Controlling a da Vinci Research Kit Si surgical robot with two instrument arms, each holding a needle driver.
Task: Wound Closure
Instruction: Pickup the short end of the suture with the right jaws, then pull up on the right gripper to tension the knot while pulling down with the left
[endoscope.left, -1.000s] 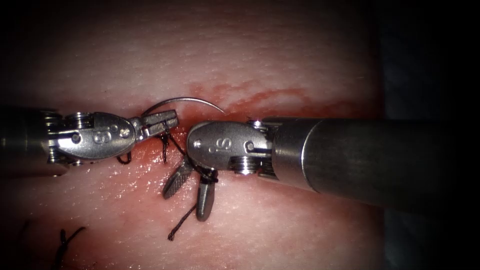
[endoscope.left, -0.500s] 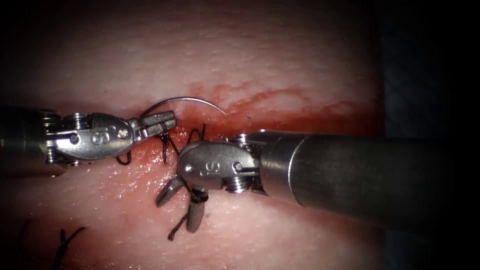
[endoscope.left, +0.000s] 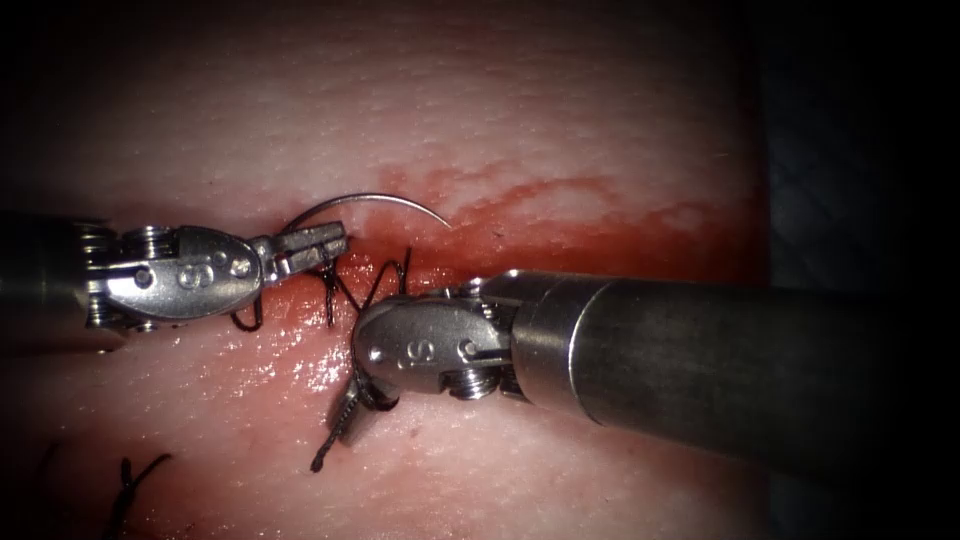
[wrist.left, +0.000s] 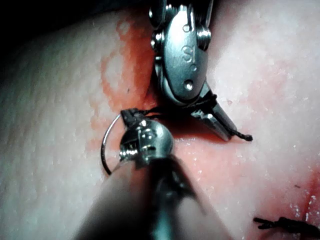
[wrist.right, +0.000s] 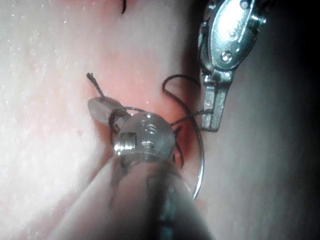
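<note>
Each of your tools has a letter "S" stamped on its metal wrist piece.

The tissue (endoscope.left: 560, 110) is pale and pink. The cut (endoscope.left: 560, 235) runs across it from left to right, and red fluid (endoscope.left: 520, 195) is smeared along it. A cut end of thread (endoscope.left: 135, 480) lies on the near left part of the tissue, well apart from your tools. The thick shaft of your right tool lies over the right part of the cut and hides it.

Your left tool (endoscope.left: 318, 243) comes in from the left. Its jaws are clenched on the thread, and the needle lies loose beside them. The needle curves up and over to the right. It lies above the tissue, not in it. Its sharp tip points down at the far edge of the cut, close to the red fluid.

The thread (endoscope.left: 385, 275) is dark. It runs from the left jaws down to the cut, zigzags there, and loops around your right tool.

Your right tool (endoscope.left: 345, 412) points down toward the near side of the cut. Its jaws are squeezed together on the short tail of the thread. The frayed tip sticks out just past the jaws and rests on the tissue.
</note>
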